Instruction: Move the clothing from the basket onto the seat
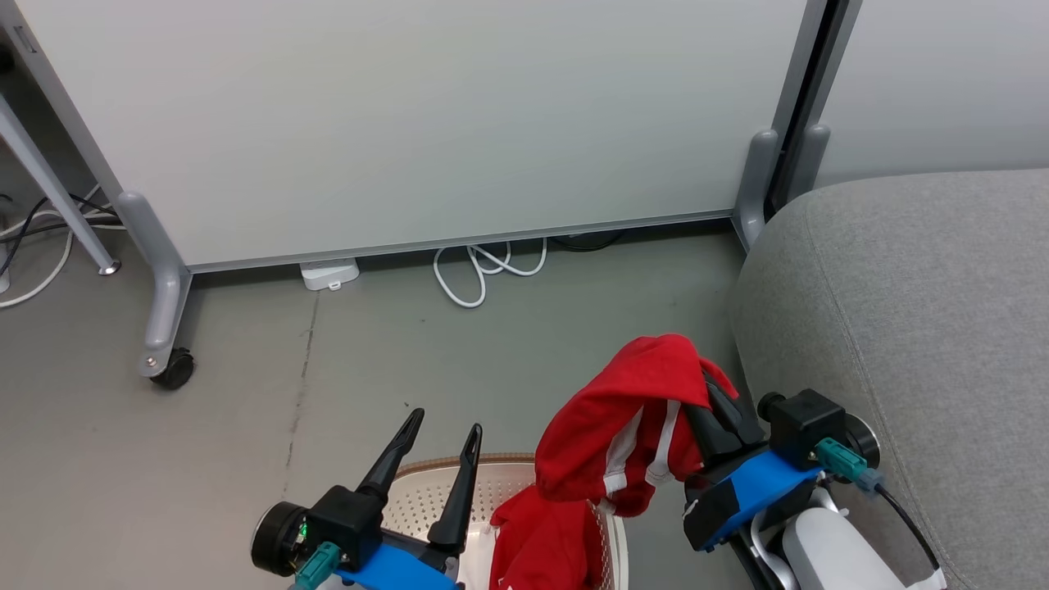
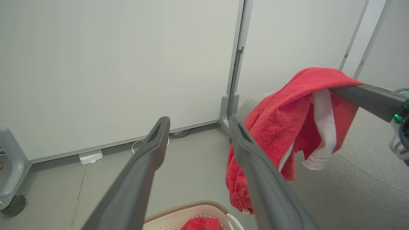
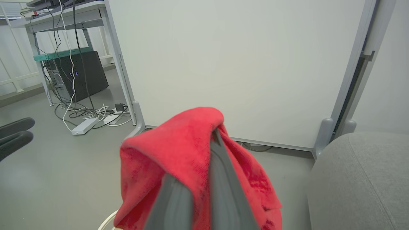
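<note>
My right gripper (image 3: 214, 138) is shut on a bunch of the red clothing (image 1: 623, 410), which has white trim and is held up beside the grey seat (image 1: 910, 328). The cloth drapes over the fingers and hangs down to the cream basket (image 1: 434, 469) at the bottom of the head view. More red cloth (image 2: 201, 223) lies inside the basket; whether it is a separate piece I cannot tell. My left gripper (image 1: 442, 430) is open above the basket's left part, with nothing between its fingers. In the left wrist view the clothing (image 2: 281, 108) hangs to the right of the left gripper (image 2: 199, 123).
A white partition panel (image 1: 410, 123) on grey legs with castors (image 1: 174, 369) stands across the floor ahead. A white cable (image 1: 479, 274) and a power strip (image 1: 329, 274) lie under it. A desk with a dark computer case (image 3: 81, 75) and tangled cables stands far left.
</note>
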